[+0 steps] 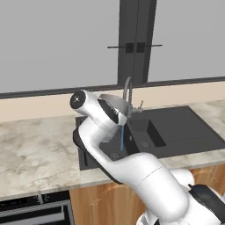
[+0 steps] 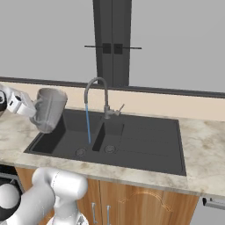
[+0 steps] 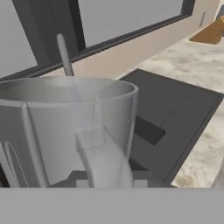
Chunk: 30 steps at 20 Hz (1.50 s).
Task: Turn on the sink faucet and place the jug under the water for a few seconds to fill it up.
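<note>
Here my gripper [image 2: 31, 109] pinches the jug [image 2: 49, 110] by its handle side, holding it tilted above the sink's [image 2: 145, 145] nine-o'clock edge, beside the water [image 2: 88, 125] from the sink faucet [image 2: 97, 94], so it can slide under to fill.

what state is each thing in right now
sink faucet: on, spout over the left basin
water: running in a thin stream into the sink
jug: held in the air, left of the stream, not under it
gripper: jaws shut on the jug
</note>
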Motion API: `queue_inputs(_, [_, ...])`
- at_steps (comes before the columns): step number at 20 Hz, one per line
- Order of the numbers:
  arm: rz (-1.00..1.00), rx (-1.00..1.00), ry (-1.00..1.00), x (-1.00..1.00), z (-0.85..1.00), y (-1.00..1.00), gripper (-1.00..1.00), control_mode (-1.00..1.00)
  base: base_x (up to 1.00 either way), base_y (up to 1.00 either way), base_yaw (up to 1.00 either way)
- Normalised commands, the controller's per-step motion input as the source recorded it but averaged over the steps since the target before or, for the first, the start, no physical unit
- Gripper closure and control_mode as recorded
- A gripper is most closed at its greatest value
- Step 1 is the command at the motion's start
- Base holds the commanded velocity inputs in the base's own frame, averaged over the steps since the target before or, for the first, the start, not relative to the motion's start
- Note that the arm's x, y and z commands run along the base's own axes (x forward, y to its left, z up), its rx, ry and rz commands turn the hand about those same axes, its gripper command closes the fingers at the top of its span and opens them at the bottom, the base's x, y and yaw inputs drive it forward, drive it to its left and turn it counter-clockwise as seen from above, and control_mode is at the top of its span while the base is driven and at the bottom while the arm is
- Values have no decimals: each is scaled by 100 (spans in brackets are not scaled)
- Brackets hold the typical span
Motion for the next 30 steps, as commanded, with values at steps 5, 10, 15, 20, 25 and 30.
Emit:
queue_inputs(5, [-1, -2, 1, 7, -46, 0, 100, -100, 0, 0, 0])
queue_inputs(10, [-2, -2, 2, 17, -31, 0, 100, -100, 0, 0, 0])
queue_inputs(15, [-2, -3, 2, 22, -26, 0, 100, -100, 0, 0, 0])
queue_inputs(20, [-2, -5, 9, 26, -32, -7, 100, -100, 0, 0, 0])
queue_inputs(25, [-1, -8, 12, 31, -27, -13, 100, -100, 0, 0, 0])
queue_inputs(30, [0, -12, 8, 32, -18, -2, 100, -100, 0, 0, 0])
